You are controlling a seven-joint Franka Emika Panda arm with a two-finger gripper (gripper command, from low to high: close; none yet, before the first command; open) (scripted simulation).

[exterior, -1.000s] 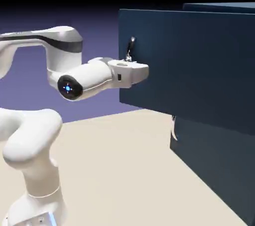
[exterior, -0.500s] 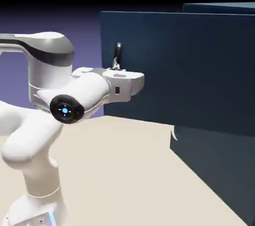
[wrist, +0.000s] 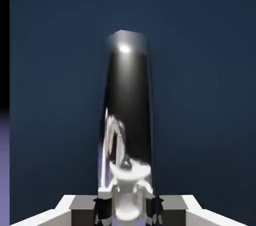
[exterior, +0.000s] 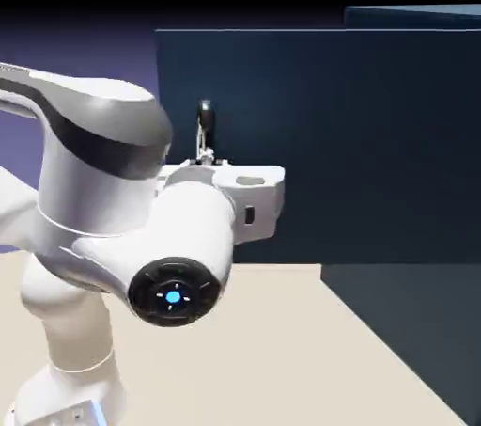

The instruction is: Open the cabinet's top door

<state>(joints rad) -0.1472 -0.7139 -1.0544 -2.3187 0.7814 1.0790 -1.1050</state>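
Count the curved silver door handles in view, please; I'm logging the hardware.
1: on the dark navy-blue upper door, the curved silver handle. Others may be hidden behind it.

One robot arm (exterior: 103,142), one cabinet (exterior: 404,321), one visible handle (exterior: 206,123).

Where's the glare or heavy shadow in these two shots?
Exterior view: top fades to black, flat dark navy door panel dim, white robot arm bright. Hand view: bright glint near the top of the curved silver metal handle, reflections lower down.
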